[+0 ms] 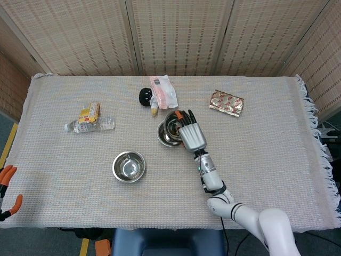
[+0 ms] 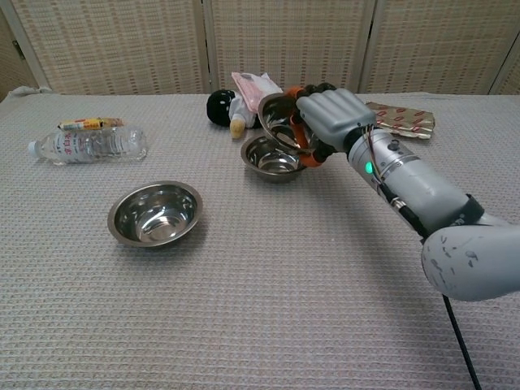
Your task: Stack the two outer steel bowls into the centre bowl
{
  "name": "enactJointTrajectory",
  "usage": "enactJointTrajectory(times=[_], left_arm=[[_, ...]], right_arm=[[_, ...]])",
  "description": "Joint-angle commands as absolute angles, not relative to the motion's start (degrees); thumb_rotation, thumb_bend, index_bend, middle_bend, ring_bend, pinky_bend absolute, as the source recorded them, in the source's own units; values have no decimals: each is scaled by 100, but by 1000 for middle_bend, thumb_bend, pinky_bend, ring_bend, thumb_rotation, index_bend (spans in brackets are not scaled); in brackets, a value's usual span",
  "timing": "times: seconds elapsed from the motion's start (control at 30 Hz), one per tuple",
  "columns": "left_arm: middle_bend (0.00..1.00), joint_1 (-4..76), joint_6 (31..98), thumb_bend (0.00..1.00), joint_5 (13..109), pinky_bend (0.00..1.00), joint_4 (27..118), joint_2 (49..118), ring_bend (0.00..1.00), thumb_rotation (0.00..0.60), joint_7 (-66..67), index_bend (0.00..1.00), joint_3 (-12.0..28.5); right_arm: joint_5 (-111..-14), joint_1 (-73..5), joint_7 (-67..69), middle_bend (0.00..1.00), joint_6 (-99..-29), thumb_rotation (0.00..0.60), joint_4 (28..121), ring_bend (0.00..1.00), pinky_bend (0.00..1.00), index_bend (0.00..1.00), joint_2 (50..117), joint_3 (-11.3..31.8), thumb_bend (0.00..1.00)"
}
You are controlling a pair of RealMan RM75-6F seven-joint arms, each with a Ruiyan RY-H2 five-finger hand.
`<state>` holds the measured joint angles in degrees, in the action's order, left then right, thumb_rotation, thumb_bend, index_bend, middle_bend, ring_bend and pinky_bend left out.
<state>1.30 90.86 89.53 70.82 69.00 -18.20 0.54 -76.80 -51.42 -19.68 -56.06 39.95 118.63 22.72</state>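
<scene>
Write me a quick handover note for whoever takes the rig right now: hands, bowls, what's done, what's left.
Right hand: holds one steel bowl tilted in the air, just above the centre bowl, not yet released.
Left hand: at the table's near left edge, fingers apart, holding nothing.
Other outer bowl: sits on the cloth to the left, untouched.
Done: nothing is stacked yet.
Left: lower and release the held bowl into the centre bowl, then bring over the left one and stack it too.
</scene>
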Motion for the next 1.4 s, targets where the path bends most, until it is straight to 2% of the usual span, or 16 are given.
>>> enactJointTrajectory(times=[0.03, 0.2, 0.43, 0.57, 0.7, 0.77, 0.9, 0.93, 0.97, 1.03, 1.13, 1.23, 1.4], left_arm=[[0, 117, 9121, 472, 8974, 102, 7098, 6904, 0, 600, -1793, 0, 45], [0, 100, 9160, 473, 8977, 103, 7109, 6895, 0, 600, -1803, 0, 52], [0, 108, 9151, 473, 8981, 103, 7099, 6900, 0, 600, -1806, 0, 55], [0, 103, 9205, 473, 9009, 103, 7091, 6909, 0, 600, -1804, 0, 63], [0, 94, 9374, 472, 9126, 107, 6978, 6980, 0, 600, -1863, 0, 66], [0, 94, 9421, 469, 9212, 110, 6946, 7029, 0, 600, -1816, 0, 29], [0, 109, 9450, 454, 9311, 131, 6938, 7081, 0, 600, -1722, 0, -12], [0, 132, 9468, 448, 9412, 137, 6941, 7133, 0, 600, -1625, 0, -51], [0, 227, 9432, 441, 9669, 132, 6949, 7295, 0, 600, -1411, 0, -156], [0, 355, 9340, 436, 9785, 89, 6934, 7601, 0, 600, -1035, 0, -140], [0, 591, 9030, 434, 9879, 62, 6927, 7962, 0, 600, -457, 0, -117], [0, 851, 8586, 432, 9925, 62, 6920, 8284, 0, 600, 199, 0, -114], [0, 1194, 8037, 430, 9935, 61, 6816, 8796, 0, 600, 873, 11, -98]], right_arm=[[-7656, -5224, -1688, 51, -5642, 600, 3943, 0, 0, 63, 11937, 2209, 291], [-7524, -5212, -1674, 30, -5455, 600, 4132, 0, 0, 6, 11829, 2133, 235], [-6998, -5038, -2232, 0, -5024, 600, 5181, 0, 0, 0, 11266, 2123, 148], [-6943, -4843, -2544, 0, -5251, 600, 5849, 0, 0, 0, 10912, 2004, 120], [-7237, -4130, -2896, 0, -6130, 600, 7181, 0, 0, 0, 10104, 1556, 119], [-7514, -3543, -3103, 0, -6833, 600, 8075, 0, 0, 0, 9500, 1161, 119], [-7745, -3076, -3213, 0, -7360, 600, 8644, 0, 0, 0, 9038, 805, 118], [-7932, -2728, -3258, 0, -7762, 600, 8937, 0, 0, 0, 8733, 527, 118], [-8034, -2022, -3105, 0, -8467, 600, 9158, 0, 0, 0, 8288, 75, 118], [-8455, -1312, -2507, 0, -9287, 600, 9073, 0, 0, 0, 7841, -441, 119], [-8646, -691, -1656, 0, -9955, 600, 8576, 0, 0, 0, 7675, -690, 118], [-8704, -280, -1122, 0, -10337, 600, 8061, 0, 0, 0, 7730, -744, 118], [-8830, -80, -799, 0, -10432, 600, 7654, 0, 0, 0, 7796, -680, 118]])
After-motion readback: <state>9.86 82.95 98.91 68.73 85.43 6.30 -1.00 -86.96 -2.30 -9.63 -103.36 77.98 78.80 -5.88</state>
